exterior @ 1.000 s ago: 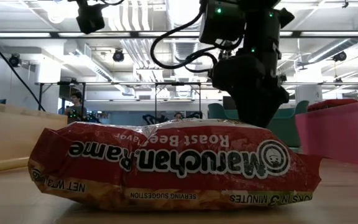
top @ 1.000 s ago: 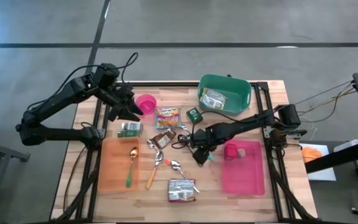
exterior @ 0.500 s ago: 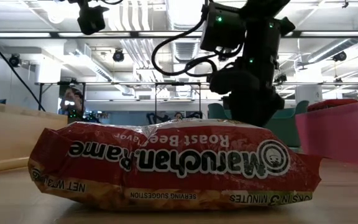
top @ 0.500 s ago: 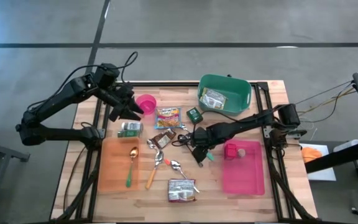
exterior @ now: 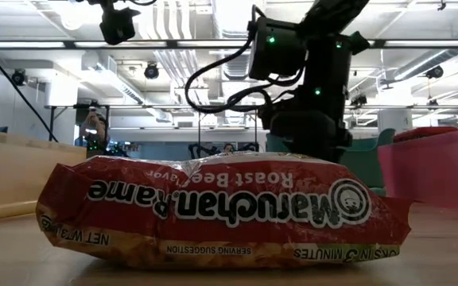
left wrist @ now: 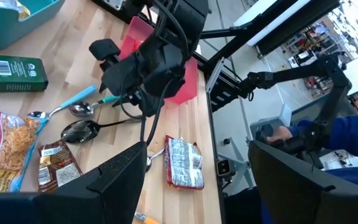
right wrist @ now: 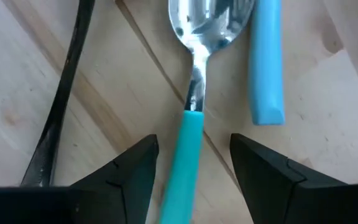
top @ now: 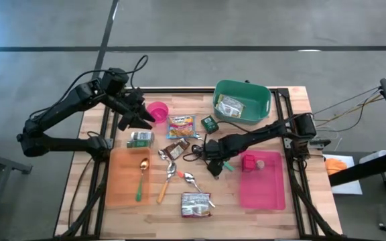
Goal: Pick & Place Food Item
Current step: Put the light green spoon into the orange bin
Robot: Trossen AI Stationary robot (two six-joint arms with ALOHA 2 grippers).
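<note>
– What's the right gripper (top: 216, 167) doing?

– It's down low at the table (top: 293, 100), just left of the pink tray (top: 263, 191). Its fingers (right wrist: 124, 171) stand partly apart, one on each side of a teal-handled spoon's (right wrist: 190, 127) handle, closed on nothing. The handle runs straight up the gap, with the steel bowl at the far end, pointing away from the gripper. A second, light blue handle (right wrist: 265, 62) lies just beside that bowl.

– And the food?

– The Maruchan roast beef ramen packet (exterior: 221, 210) lies flat near the table edge by the low camera, apart from that gripper and out of its reach. Its long axis runs across the table, left to right. It's broadside to the low camera, and the printing reads upside down from there. In the high view it's the packet (top: 196, 204) left of the pink tray's near corner, and the ends of the spoons (top: 179, 176) almost touch it.

– The left gripper (top: 141, 120)?

– Raised beside the pink cup (top: 157, 111), fingers wide apart, empty.

– Containers?

– The green bin (top: 263, 106) holds one pale packet (top: 230, 106). The pink tray holds a small pink block (top: 248, 162) at its far end. I can't tell what's in the pink cup. A gold spoon with a green handle (top: 142, 177) lies on the orange board (top: 120, 184).
</note>
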